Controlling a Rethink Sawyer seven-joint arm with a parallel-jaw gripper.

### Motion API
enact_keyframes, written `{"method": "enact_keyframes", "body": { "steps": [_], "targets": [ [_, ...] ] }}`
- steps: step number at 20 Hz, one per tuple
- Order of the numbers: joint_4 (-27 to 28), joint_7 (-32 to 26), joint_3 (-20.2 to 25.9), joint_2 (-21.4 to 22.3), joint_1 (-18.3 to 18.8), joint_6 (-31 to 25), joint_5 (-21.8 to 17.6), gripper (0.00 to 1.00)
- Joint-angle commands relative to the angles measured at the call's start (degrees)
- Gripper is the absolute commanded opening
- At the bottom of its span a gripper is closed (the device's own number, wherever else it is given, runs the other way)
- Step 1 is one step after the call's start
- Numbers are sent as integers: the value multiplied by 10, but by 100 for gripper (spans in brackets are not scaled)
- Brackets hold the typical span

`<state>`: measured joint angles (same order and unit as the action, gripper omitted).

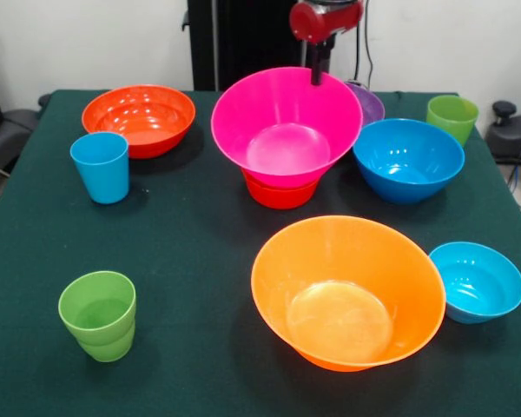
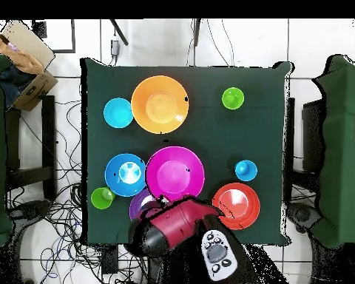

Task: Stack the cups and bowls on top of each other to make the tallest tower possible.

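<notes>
Red and black Sawyer gripper [image 1: 317, 76] comes down at the far rim of the large glossy pink plastic bowl [image 1: 282, 122]; finger state can't be told, one tip hidden behind the rim and both under the arm in the overhead view. The pink bowl is tilted above a small red-orange plastic bowl [image 1: 280, 193], mid-table: there is no tower so far. A purple plastic bowl [image 1: 367, 102] peeks out just behind the pink one, probably touching it, hard to say. A medium blue plastic bowl [image 1: 408, 159] stands just beside the pink bowl, a lime green plastic tumbler [image 1: 452, 116] behind it near the table corner. A medium red-orange plastic bowl [image 1: 139, 117] sits apart at the other far side, with a sky blue plastic tumbler [image 1: 101, 167] near it. A large orange plastic bowl [image 1: 347, 291] stands in the front, tilted toward the camera, a small blue plastic bowl [image 1: 476, 281] touching or just beside it. The second lime green tumbler [image 1: 98, 314] stands alone at the front corner of the dark green tablecloth [image 1: 191, 261].
</notes>
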<state>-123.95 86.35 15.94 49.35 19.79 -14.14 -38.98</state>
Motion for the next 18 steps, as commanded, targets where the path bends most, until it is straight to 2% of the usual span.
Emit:
{"method": "enact_keyframes", "body": {
  "steps": [1, 9, 18],
  "targets": [
    [40, -27, 50, -27, 49, -8, -42, 0],
    [40, -22, 58, -30, 55, -7, -52, 0],
    [37, 10, 43, -39, 34, 15, -69, 0]
  ]
}}
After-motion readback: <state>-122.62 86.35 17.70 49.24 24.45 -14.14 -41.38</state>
